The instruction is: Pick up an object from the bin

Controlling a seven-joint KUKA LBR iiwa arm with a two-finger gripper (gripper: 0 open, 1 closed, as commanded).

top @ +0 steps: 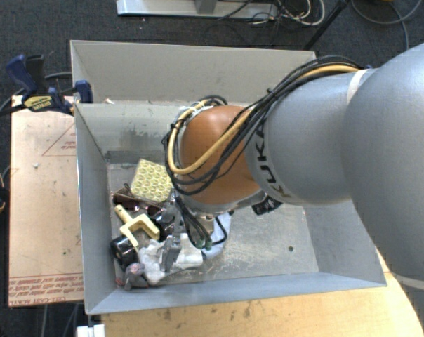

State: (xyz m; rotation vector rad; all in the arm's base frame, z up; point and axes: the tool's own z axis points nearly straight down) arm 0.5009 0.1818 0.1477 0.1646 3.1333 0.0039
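Note:
My gripper point(173, 248) reaches down into the heap at the bin's front left, just below the arm's orange cover. It sits right over a crumpled white thing point(154, 264) near the front wall. Just left of it lie a pale yellow T-shaped plastic piece point(136, 224) and a black cylinder point(121, 248). A cream pad with a dotted pattern point(151, 180) leans behind them. What lies directly beneath the gripper is hidden.
A dark brown thing point(130, 198) lies between the pad and the yellow piece. A white and blue scrap point(221, 222) peeks out right of the gripper. The arm and its cables cover the bin's middle; the right part of the floor shows bare metal.

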